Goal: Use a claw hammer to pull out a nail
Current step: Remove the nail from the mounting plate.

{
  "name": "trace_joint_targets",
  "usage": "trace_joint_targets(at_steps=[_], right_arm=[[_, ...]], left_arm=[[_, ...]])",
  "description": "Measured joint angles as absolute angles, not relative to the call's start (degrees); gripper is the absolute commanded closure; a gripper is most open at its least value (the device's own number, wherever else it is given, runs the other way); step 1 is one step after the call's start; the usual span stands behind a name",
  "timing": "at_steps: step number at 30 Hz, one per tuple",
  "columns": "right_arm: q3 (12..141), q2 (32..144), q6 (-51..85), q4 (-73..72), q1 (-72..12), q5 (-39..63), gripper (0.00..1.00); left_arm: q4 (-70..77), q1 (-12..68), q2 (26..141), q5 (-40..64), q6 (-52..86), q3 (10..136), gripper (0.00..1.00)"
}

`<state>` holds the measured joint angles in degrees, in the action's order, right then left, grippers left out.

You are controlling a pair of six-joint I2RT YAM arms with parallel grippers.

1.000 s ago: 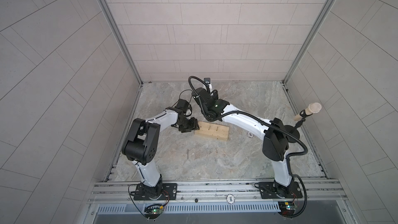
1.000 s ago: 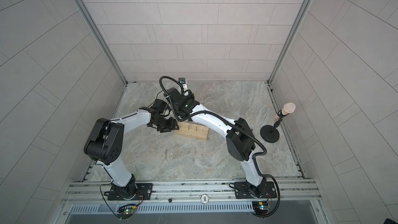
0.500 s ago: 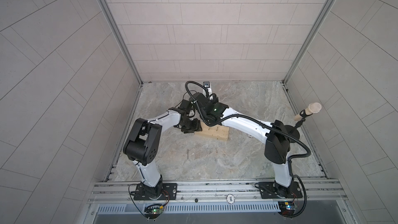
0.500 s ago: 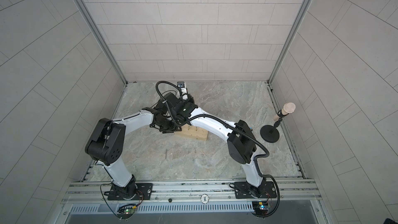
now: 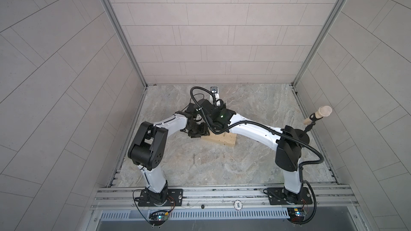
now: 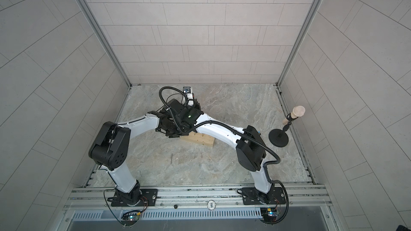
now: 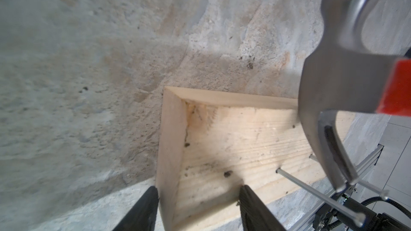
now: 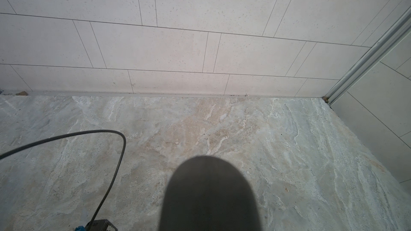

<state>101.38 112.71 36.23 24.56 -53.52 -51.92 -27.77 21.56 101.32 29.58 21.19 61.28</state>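
Mid-counter [image 5: 222,170]: pale wooden block [image 5: 219,140], with the left end effector [image 7: 200,207] spread astride its corner; I cannot tell whether it is clamped or merely resting there. Over the block: claw hammer [image 7: 340,74], handle clenched in the right end effector [image 5: 213,123], forked claw hooked round the shank of a nail [image 7: 370,187] standing from the top face, a second nail [image 7: 318,195] just beside. Farther right, well apart: beige microphone [image 5: 323,112] on a black stand.
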Motion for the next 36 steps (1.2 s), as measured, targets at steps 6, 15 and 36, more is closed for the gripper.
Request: trace_joint_targets(at_steps=[6, 15, 36], right_arm=[[100.57, 112.01, 36.75, 24.05, -54.26, -52.14, 1.0], [99.98, 110.83, 37.6, 24.25, -56.16, -52.97, 1.0], [106.24, 110.89, 40.97, 33.04, -53.87, -52.53, 1.0]], left_arm=[[-27.77, 21.56, 101.36, 29.69, 21.39, 61.28, 0.38], [-27.75, 21.56, 101.38, 29.76, 21.58, 61.28, 0.38], [-27.79, 22.37, 101.43, 29.45, 21.56, 61.28, 0.36]])
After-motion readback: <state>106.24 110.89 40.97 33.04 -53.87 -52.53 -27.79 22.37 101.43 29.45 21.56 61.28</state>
